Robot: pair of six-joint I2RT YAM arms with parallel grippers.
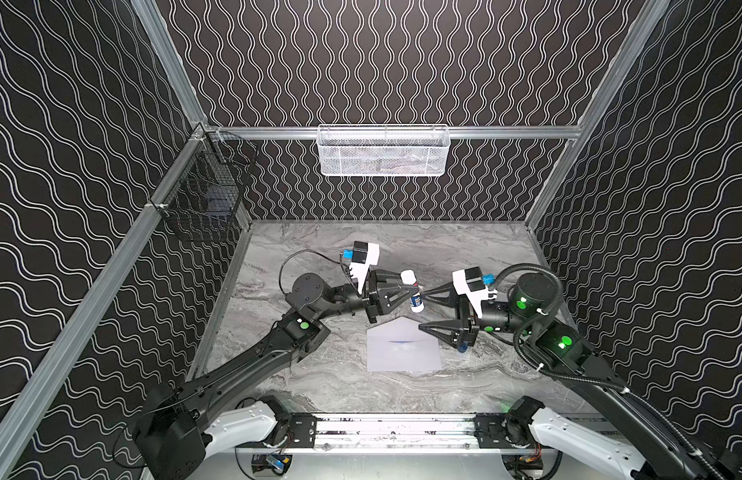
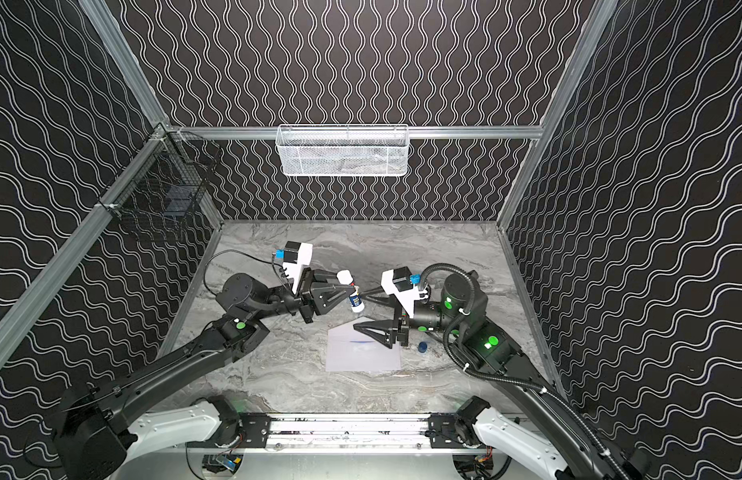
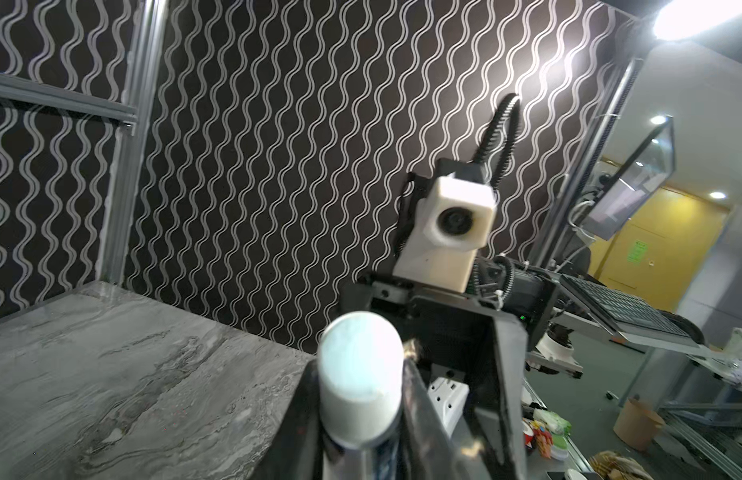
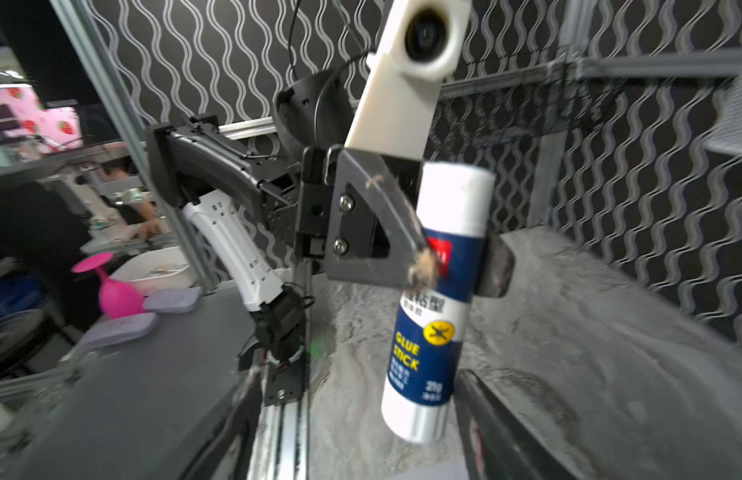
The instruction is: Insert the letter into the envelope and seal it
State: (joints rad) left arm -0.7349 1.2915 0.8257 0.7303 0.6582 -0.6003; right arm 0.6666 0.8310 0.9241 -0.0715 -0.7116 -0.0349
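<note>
The pale grey-lavender envelope (image 1: 402,353) (image 2: 363,355) lies flat on the marble table (image 1: 319,374), its pointed flap open and aimed at the back wall. A thin blue streak shows at its mouth; the letter is otherwise hidden. My left gripper (image 1: 411,293) (image 2: 348,291) (image 3: 361,415) (image 4: 444,257) is shut on a white-and-blue glue stick (image 1: 416,305) (image 2: 356,302) (image 3: 361,386) (image 4: 436,299), held nearly upright above the table behind the envelope. My right gripper (image 1: 422,310) (image 2: 358,311) (image 4: 361,449) is open, its fingers spread either side of the stick's lower end, one finger over the envelope's right corner.
A small blue cap (image 2: 422,347) lies on the table right of the envelope, under the right wrist. A white mesh basket (image 1: 382,151) hangs on the back wall, a black wire basket (image 1: 207,195) on the left wall. A metal rail (image 1: 394,428) runs along the front edge.
</note>
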